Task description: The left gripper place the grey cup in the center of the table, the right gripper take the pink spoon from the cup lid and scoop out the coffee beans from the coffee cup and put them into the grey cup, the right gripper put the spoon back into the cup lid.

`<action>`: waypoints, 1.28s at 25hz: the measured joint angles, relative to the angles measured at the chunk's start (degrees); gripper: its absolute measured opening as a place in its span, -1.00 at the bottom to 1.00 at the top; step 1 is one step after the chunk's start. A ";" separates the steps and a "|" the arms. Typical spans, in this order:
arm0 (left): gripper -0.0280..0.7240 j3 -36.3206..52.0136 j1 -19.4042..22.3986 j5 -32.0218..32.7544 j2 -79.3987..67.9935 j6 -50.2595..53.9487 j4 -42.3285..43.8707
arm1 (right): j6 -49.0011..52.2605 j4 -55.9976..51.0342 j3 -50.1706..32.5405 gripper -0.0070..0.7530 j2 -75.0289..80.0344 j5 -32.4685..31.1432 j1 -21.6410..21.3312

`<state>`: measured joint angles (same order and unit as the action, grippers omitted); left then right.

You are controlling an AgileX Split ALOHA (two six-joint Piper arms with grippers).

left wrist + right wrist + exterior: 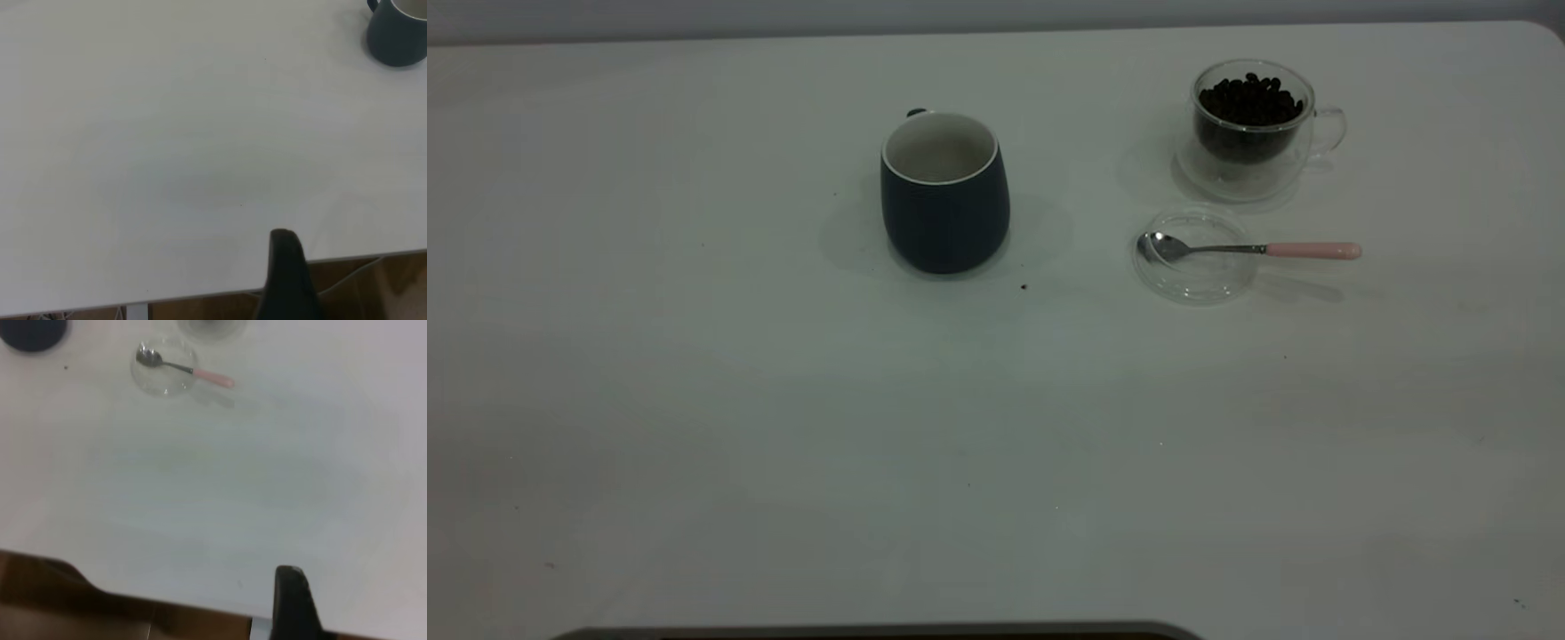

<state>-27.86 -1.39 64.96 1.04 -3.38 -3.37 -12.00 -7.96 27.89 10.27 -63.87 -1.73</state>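
Note:
The grey cup point(945, 191) stands upright near the middle of the table point(765, 418), with nothing showing inside it. At the back right the coffee cup point(1254, 133) holds a heap of coffee beans point(1249, 100). In front of it lies the cup lid point(1193, 271). The pink spoon point(1249, 249) rests with its bowl in the lid and its handle sticking out to the right. Neither arm appears in the exterior view. My left gripper point(287, 280) is a dark shape over the table's near edge, far from the grey cup point(398, 32). My right gripper point(293, 603) hangs at the table edge, far from the spoon point(183, 368) and lid point(163, 380).
A tiny dark speck point(1023, 286) lies just in front of the grey cup. A dark strip point(871, 633) runs along the exterior view's lower edge. Brown floor point(373, 287) shows past the table edge in both wrist views.

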 joint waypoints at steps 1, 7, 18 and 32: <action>0.63 0.00 0.00 0.00 0.00 0.00 0.00 | 0.00 0.00 -0.07 0.36 -0.75 0.00 0.00; 0.63 0.00 0.00 0.00 0.00 0.00 0.00 | 0.06 0.93 -0.08 0.36 -4.47 -1.28 0.00; 0.63 0.00 0.00 0.00 0.00 0.00 0.00 | 1.56 2.22 -0.13 0.33 -8.40 -2.27 0.00; 0.63 0.00 0.00 0.00 0.00 0.00 0.00 | 3.65 3.49 -0.70 0.15 -8.65 -1.47 0.00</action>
<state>-27.86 -1.39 64.96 1.04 -3.38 -3.37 -8.35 -4.47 27.18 1.62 -65.34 -1.73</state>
